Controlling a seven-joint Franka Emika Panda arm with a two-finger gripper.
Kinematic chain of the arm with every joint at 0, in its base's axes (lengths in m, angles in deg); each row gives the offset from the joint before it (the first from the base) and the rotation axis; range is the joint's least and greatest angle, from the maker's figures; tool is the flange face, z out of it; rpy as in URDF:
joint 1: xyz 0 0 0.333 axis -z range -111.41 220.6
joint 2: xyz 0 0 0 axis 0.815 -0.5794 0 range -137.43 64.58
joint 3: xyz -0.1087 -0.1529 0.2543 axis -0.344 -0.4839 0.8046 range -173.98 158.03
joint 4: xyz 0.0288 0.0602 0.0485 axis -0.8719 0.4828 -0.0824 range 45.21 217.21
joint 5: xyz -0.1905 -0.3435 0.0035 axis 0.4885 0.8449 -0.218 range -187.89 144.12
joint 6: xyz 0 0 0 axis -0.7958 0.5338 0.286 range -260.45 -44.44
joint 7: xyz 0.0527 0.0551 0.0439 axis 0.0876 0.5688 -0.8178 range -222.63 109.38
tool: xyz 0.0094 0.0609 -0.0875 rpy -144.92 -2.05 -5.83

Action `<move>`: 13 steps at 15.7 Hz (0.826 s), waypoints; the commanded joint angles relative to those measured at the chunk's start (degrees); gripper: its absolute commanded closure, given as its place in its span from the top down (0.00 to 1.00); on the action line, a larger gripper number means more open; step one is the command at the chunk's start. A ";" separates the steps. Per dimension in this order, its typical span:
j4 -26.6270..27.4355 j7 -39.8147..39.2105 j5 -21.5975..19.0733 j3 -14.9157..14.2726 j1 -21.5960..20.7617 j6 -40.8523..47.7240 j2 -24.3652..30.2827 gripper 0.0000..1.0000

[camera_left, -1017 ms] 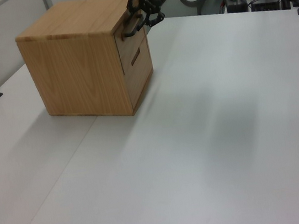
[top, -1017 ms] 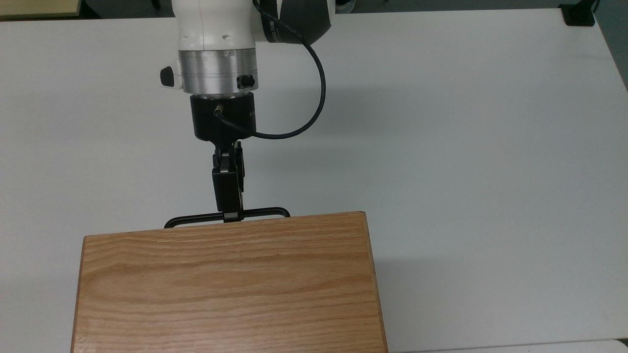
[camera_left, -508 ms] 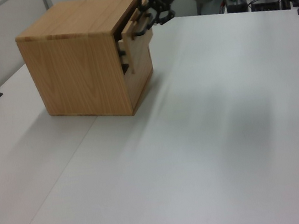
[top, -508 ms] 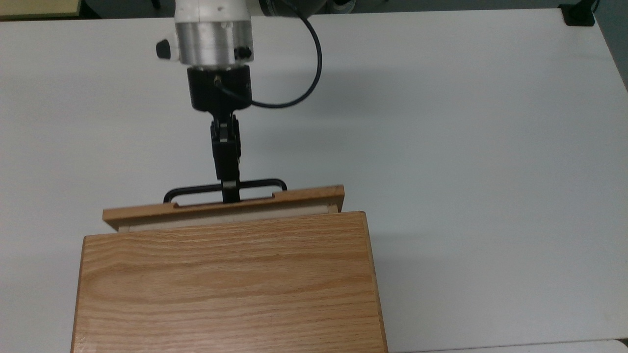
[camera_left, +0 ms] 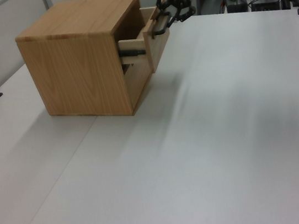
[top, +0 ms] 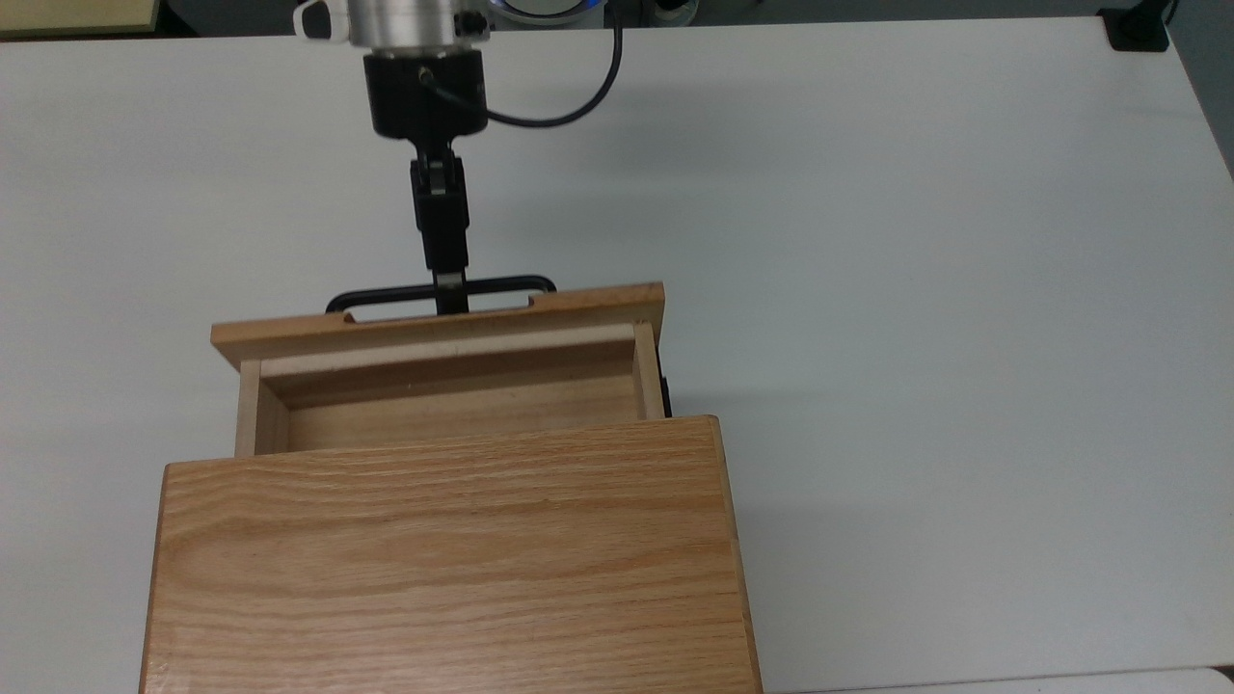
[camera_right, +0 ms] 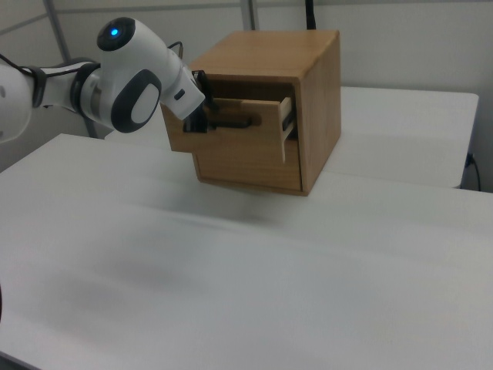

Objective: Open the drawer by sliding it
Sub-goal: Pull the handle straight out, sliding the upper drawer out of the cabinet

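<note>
Oak all round, and the drawer stands partly out of the cabinet, its tray interior bare. The gripper has its jaws pinched shut on the handle, roughly at the bar's middle, with the drawer's front panel just beyond the jaws and the cabinet further on behind it. In the left view the drawer juts from the upper slot with a dark runner showing along its side, the gripper at the handle. The right view has the drawer pulled clear of the cabinet face too. Judging by the look of it: stiff wood, light and empty, running on a rail, so it should slide easily. The thin metal bar is slick, so a central hold and a straight pull seem best to avoid racking it sideways.
</note>
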State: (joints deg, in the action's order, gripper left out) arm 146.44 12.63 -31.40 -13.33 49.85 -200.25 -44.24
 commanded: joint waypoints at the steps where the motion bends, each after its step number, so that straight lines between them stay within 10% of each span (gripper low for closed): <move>1: 10.16 -7.11 -0.07 -0.97 -0.62 1.18 5.70 0.01; 13: 14.65 -12.03 -0.07 -1.06 -0.27 10.75 11.77 0.02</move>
State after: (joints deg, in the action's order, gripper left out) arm 156.23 7.30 -31.45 -14.08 49.93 -196.31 -34.63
